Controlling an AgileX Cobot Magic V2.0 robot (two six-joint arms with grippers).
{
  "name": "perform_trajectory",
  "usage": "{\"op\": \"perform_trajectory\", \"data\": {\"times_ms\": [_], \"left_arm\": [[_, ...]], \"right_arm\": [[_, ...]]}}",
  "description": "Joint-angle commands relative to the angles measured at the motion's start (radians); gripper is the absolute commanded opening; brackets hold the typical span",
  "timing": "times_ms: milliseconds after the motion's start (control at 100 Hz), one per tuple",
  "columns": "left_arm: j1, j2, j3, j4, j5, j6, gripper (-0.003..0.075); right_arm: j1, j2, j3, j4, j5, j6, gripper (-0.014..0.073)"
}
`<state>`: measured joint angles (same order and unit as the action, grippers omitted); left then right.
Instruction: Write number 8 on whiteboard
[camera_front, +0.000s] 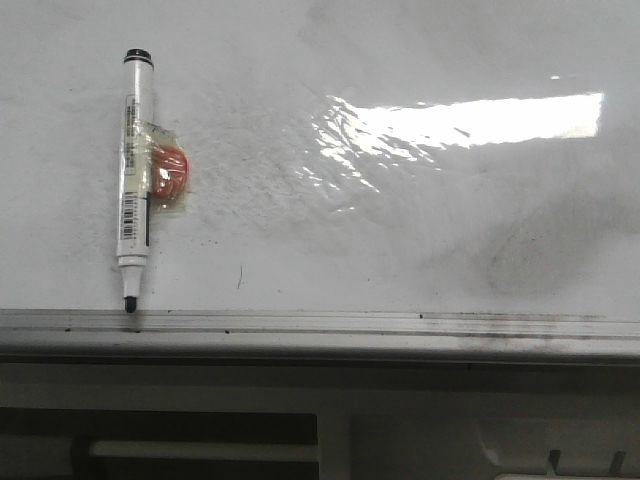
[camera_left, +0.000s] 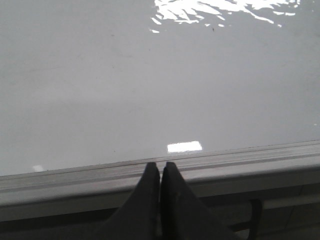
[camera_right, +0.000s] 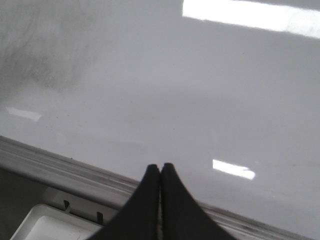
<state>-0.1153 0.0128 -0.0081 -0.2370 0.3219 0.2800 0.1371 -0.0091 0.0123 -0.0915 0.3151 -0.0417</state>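
The whiteboard (camera_front: 420, 230) fills the front view, glossy white with grey smudges, glare and a silver edge rail (camera_front: 320, 322) along its near side. No number 8 shows on it. A white marker (camera_front: 134, 180) with a black tip and a red piece taped to it lies on the board at the left, uncapped tip at the rail. Neither gripper shows in the front view. My left gripper (camera_left: 160, 167) is shut and empty over the rail (camera_left: 240, 160). My right gripper (camera_right: 160, 167) is shut and empty above the board's near edge (camera_right: 75, 167).
A short dark stroke (camera_front: 240, 277) marks the board right of the marker. A dark smudge (camera_front: 530, 250) lies at the right, also in the right wrist view (camera_right: 45, 55). A white tray (camera_right: 55, 225) sits below the rail.
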Motion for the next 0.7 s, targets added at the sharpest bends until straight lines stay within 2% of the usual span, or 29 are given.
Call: {"op": "perform_trajectory", "data": {"times_ms": [0, 200, 290, 360, 450, 460, 520, 610, 690], "left_arm": [[0.003, 0.007, 0.041, -0.014, -0.068, -0.009, -0.002], [0.003, 0.007, 0.041, -0.014, -0.07, -0.009, -0.002], [0.003, 0.007, 0.041, -0.047, -0.109, -0.009, -0.002], [0.003, 0.007, 0.041, -0.236, -0.187, -0.011, -0.002], [0.003, 0.007, 0.041, -0.711, -0.266, -0.011, -0.002], [0.003, 0.007, 0.041, -0.711, -0.269, -0.011, -0.002], [0.003, 0.007, 0.041, -0.955, -0.309, -0.011, -0.002], [0.003, 0.007, 0.041, -1.154, -0.381, -0.011, -0.002], [0.003, 0.007, 0.041, -1.235, -0.393, -0.011, -0.002]], "right_arm": [[0.002, -0.022, 0.011, -0.026, -0.083, -0.001, -0.0064], [0.002, -0.022, 0.011, 0.012, -0.383, 0.0, -0.0064], [0.002, -0.022, 0.011, 0.064, -0.429, 0.0, -0.0064], [0.002, -0.022, 0.008, 0.122, -0.43, 0.003, -0.0064], [0.002, -0.022, 0.005, 0.264, -0.424, 0.017, -0.0064], [0.002, -0.022, 0.005, 0.273, -0.426, 0.017, -0.0064], [0.002, -0.022, 0.0, 0.349, -0.428, 0.017, -0.0064], [0.002, -0.022, -0.019, 0.389, -0.407, 0.017, -0.0064], [0.002, -0.018, -0.049, 0.389, -0.363, 0.017, -0.0064]]}}
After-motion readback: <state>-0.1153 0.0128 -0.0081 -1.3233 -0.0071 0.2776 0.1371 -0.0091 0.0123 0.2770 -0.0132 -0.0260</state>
